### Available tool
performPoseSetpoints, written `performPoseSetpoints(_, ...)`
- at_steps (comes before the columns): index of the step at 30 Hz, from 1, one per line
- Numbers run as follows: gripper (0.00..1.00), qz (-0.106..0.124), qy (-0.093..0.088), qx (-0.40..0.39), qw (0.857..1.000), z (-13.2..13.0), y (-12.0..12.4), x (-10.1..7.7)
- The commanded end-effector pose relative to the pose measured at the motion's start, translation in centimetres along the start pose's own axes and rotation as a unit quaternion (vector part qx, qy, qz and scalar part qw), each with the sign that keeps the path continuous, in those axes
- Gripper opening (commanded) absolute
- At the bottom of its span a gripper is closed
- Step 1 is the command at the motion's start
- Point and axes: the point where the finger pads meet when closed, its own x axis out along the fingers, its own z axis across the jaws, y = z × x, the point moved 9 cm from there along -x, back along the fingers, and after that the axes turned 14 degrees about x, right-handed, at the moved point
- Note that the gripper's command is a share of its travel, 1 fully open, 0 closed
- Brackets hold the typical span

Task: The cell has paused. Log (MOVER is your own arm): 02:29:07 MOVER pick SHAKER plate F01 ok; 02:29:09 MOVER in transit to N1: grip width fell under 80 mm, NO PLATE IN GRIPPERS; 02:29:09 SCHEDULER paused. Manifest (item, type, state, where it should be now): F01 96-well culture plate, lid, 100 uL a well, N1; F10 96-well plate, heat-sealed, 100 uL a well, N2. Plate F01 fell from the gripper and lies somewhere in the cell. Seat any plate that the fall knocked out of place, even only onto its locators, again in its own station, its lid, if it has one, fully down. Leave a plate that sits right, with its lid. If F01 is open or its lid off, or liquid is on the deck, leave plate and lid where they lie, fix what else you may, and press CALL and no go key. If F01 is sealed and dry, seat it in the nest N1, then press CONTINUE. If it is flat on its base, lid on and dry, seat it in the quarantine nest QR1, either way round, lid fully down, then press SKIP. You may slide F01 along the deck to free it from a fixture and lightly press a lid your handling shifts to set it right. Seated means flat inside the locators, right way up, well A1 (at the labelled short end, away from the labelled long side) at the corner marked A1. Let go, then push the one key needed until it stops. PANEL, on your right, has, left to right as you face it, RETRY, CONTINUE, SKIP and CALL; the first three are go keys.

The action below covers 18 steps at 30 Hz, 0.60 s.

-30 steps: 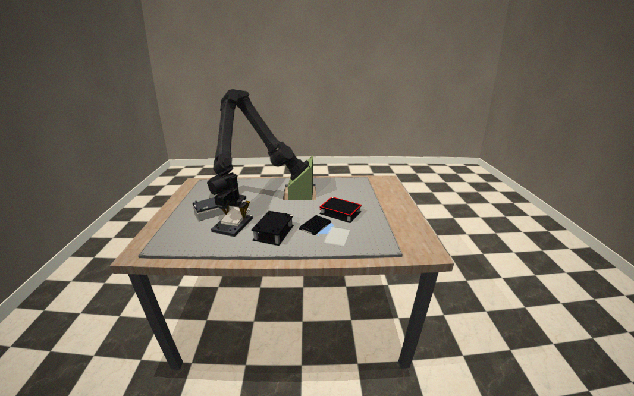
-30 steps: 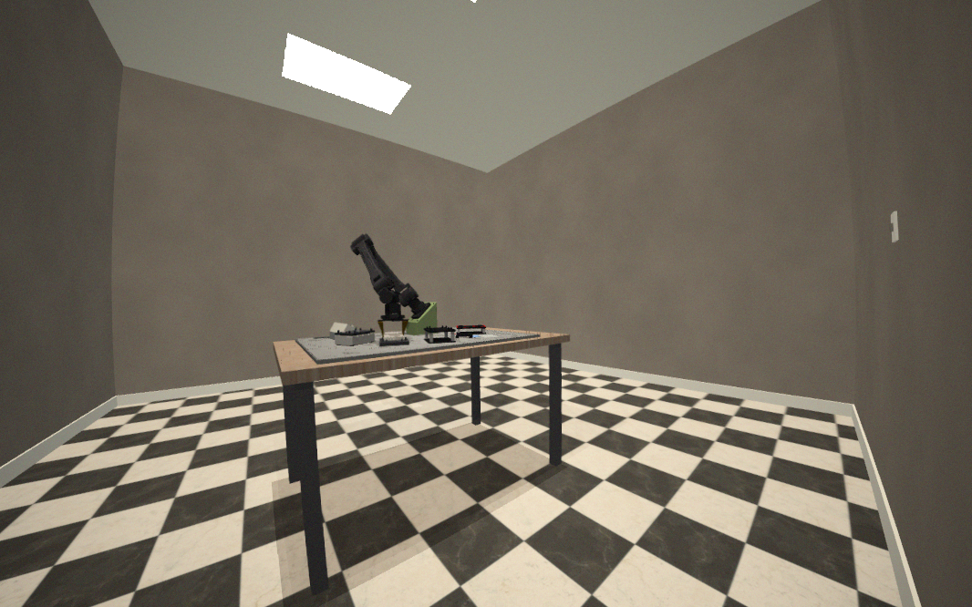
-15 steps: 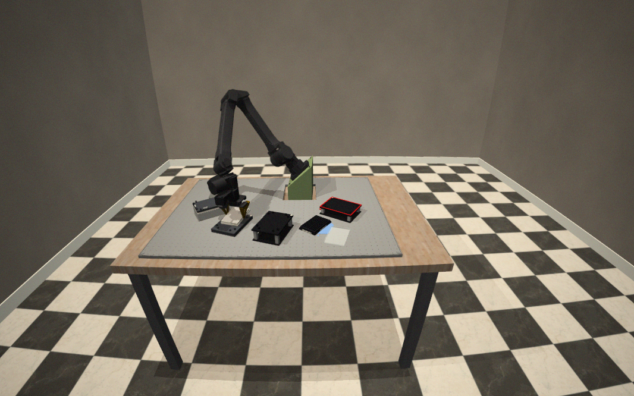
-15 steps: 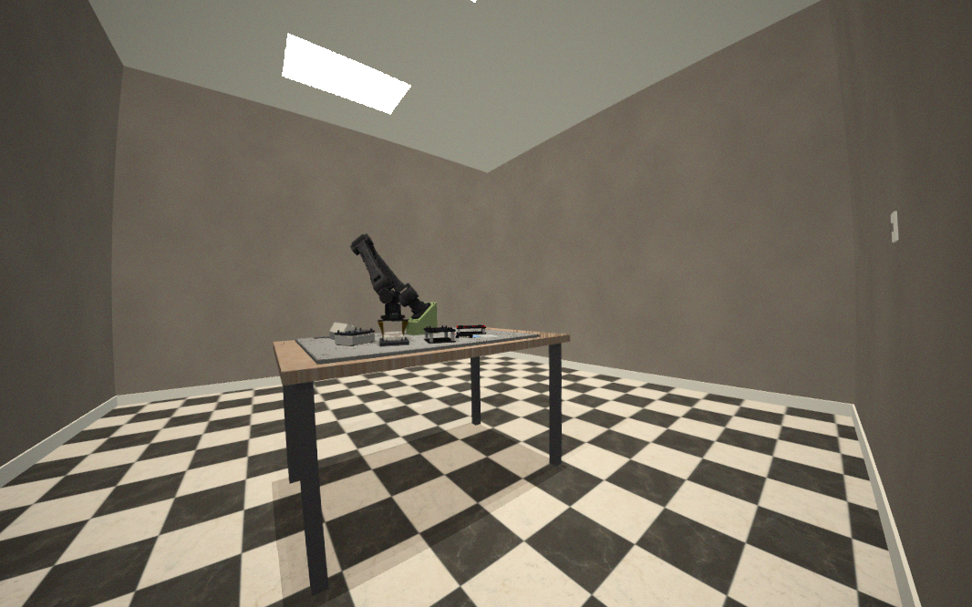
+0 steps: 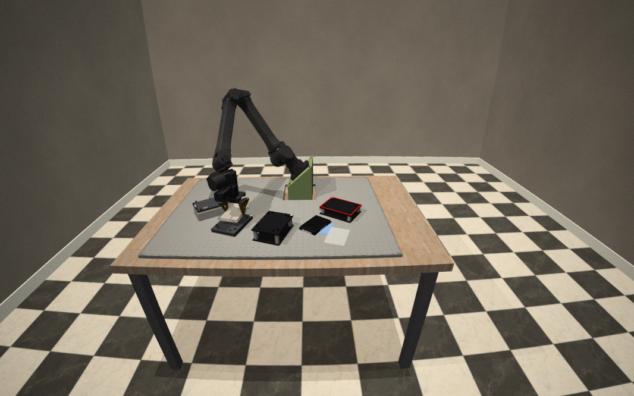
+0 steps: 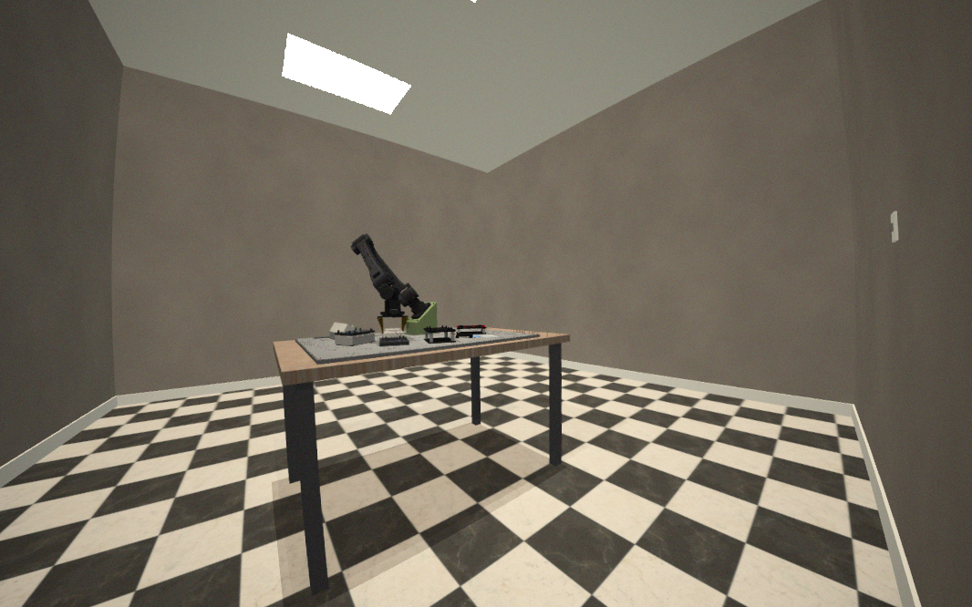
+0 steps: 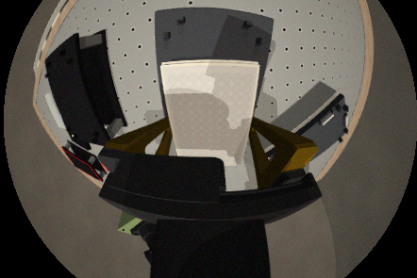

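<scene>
Grey perforated deck [image 5: 373, 236]. Gripper [image 5: 234, 207]: closed across pale sealed plate [image 7: 209, 102] over its nest [image 7: 189, 29], seemingly by the long sides. Rigid, light, smooth-walled; keep level.

Hidden / unreadable bits

Wrist view: gripper [image 7: 209, 155] body covers the near end of the pale plate [image 7: 209, 108] and both fingertips; the nest [image 7: 213, 33] shows only beyond the plate. Panel [image 7: 317, 114], right of the gripper, is half covered; keys unreadable. Exterior view: deck items too small to tell apart. No labels or A1 marks legible anywhere.
</scene>
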Motion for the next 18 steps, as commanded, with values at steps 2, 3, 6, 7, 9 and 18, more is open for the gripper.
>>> performPoseSetpoints(2,0.0,-0.024,-0.001,0.016,1.0,-0.4,-1.4,-2.3)
performPoseSetpoints(3,0.0,-0.024,-0.001,0.016,1.0,-0.4,-1.4,-2.4)
performPoseSetpoints(6,0.0,-0.018,-0.002,0.011,1.0,0.0,-1.5,-2.1)
performPoseSetpoints(7,0.0,-0.022,-0.002,0.014,1.0,-0.3,-1.6,-2.5)
performPoseSetpoints(9,0.0,-0.026,-0.001,0.017,1.0,-0.5,-1.6,-3.1)
performPoseSetpoints(18,0.0,-0.023,-0.002,0.015,1.0,-0.4,-1.5,-4.1)
